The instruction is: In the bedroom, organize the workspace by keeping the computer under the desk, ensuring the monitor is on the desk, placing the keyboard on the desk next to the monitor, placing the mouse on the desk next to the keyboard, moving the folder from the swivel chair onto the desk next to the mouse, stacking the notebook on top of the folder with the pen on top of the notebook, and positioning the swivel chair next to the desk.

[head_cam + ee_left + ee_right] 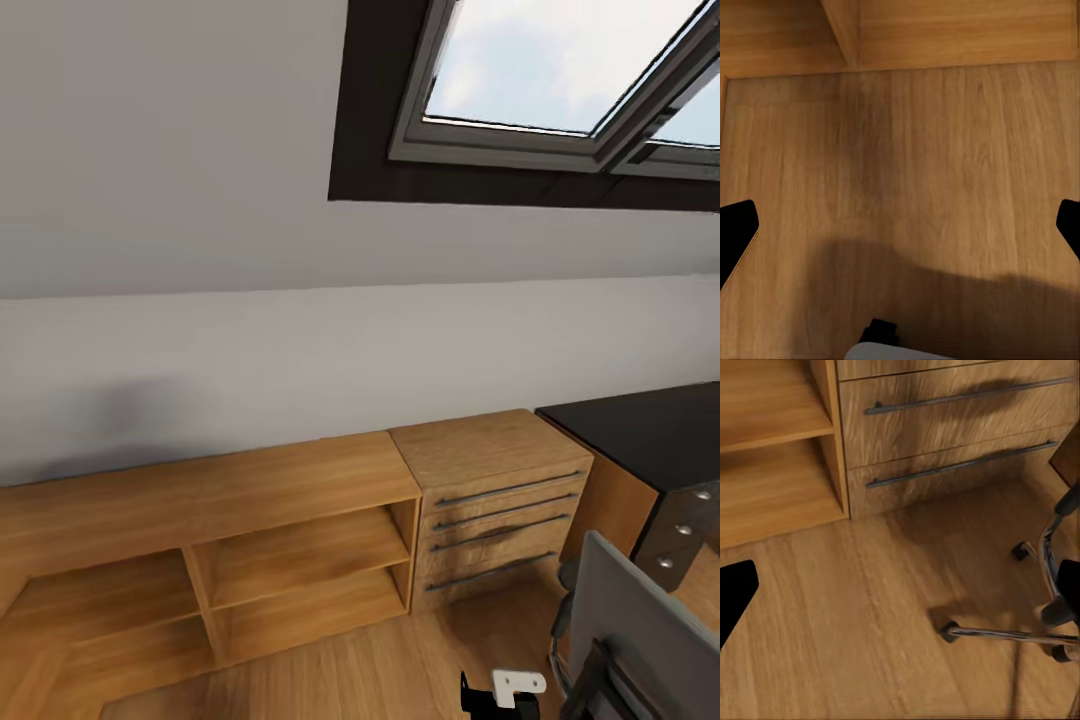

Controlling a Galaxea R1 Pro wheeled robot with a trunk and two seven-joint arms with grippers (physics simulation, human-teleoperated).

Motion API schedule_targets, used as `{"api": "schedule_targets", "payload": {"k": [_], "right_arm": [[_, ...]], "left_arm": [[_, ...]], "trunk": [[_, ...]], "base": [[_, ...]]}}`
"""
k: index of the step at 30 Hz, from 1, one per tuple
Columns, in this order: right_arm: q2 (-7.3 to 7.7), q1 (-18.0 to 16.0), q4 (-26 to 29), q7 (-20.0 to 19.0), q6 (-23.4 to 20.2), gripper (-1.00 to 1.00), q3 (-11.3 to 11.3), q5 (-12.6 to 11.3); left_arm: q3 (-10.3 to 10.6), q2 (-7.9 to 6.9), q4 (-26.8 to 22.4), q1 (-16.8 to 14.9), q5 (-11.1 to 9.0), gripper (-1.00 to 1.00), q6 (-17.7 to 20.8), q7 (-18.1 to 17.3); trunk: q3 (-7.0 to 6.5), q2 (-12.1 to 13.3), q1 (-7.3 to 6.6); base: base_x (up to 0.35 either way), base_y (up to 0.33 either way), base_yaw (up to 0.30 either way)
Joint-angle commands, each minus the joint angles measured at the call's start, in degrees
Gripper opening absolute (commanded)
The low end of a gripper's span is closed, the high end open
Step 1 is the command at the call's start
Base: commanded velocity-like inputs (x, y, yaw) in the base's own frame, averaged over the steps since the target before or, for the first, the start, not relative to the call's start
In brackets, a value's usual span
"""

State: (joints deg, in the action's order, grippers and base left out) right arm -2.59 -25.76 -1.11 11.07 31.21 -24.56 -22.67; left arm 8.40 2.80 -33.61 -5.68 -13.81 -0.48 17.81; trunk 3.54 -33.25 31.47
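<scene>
The black desk (640,430) shows its corner at the right of the head view, with a dark drawer unit (680,530) under it. In front of it stands the swivel chair (640,640), its grey back turned to me. The chair's chrome base (1020,634) and castors rest on the wooden floor in the right wrist view. My right gripper (900,596) is open above the floor beside that base, holding nothing. My left gripper (900,232) is open over bare floor, with nothing between its black fingertips (735,232).
A light wooden dresser (495,500) with several drawers stands against the wall left of the desk. A low open wooden shelf unit (220,550) adjoins it on the left. A skylight (560,70) sits in the sloped ceiling. Wooden floor (380,670) lies open before the shelves.
</scene>
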Motion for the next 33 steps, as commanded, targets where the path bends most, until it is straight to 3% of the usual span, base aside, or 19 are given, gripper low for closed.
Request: {"api": "schedule_targets", "payload": {"k": [1, 9, 19, 33], "right_arm": [[-0.05, -0.08, -0.12, 0.27, 0.16, 1.0, -0.49, -0.26], [-0.05, -0.08, -0.12, 0.27, 0.16, 1.0, -0.49, -0.26], [-0.05, -0.08, -0.03, 0.35, 0.06, 1.0, -0.49, -0.42], [-0.07, -0.09, -0.04, 0.36, -0.01, 1.0, -0.49, -0.44]], "left_arm": [[0.43, -0.07, -0.05, -0.03, -0.62, 1.0, -0.05, 0.47], [0.39, -0.07, -0.05, -0.03, -0.66, 1.0, -0.04, 0.47], [0.38, -0.07, -0.05, -0.03, -0.69, 1.0, -0.04, 0.47], [0.3, -0.15, -0.05, -0.03, -0.69, 1.0, -0.05, 0.47]], "trunk": [[0.08, -0.1, 0.02], [-0.19, -0.1, 0.02], [-0.21, -0.1, 0.02], [0.78, -0.1, 0.02]], "base": [[0.0, 0.315, -0.296], [0.0, 0.271, -0.296], [0.0, 0.02, -0.284], [0.0, 0.001, -0.163]]}}
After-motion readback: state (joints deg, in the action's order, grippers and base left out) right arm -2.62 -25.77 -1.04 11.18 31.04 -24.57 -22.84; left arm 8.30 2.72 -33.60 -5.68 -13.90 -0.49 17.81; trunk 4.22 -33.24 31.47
